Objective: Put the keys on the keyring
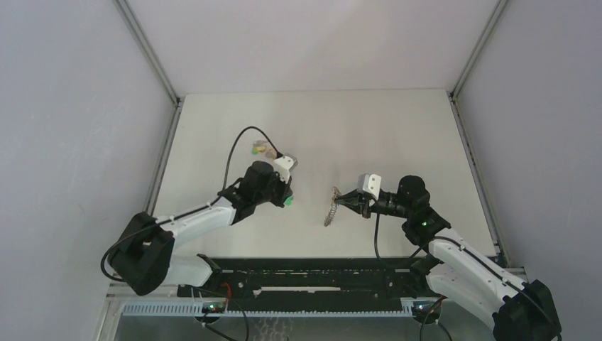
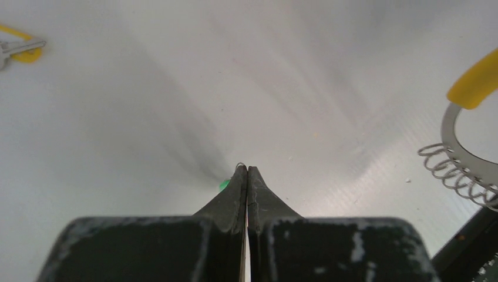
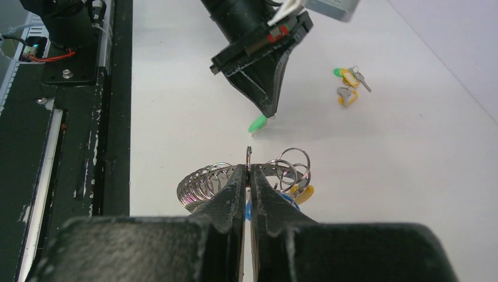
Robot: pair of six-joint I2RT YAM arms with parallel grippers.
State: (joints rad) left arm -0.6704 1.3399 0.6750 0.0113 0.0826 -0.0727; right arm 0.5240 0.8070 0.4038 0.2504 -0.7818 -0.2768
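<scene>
The right end effector (image 3: 249,169) is clamped shut on the silvery coiled metal keyring (image 3: 205,182), over the white surface (image 3: 176,88). Beyond it, the left end effector (image 3: 268,111) pinches 1 green-headed key (image 3: 257,124), apparently by its blade. Threading comes next, which calls for lining the key's hole up with the ring's open end. Spare coloured keys (image 3: 347,85) lie farther off.

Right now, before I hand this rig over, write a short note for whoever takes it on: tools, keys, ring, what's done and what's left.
Left tool: shut on the green key, short of the keyring, not touching it.
Right tool: shut on the keyring, gripping its rim.
Done: a yellow-headed key already hangs on the keyring.
Left: thread the green key, then the loose keys lying on the table farther back.
</scene>
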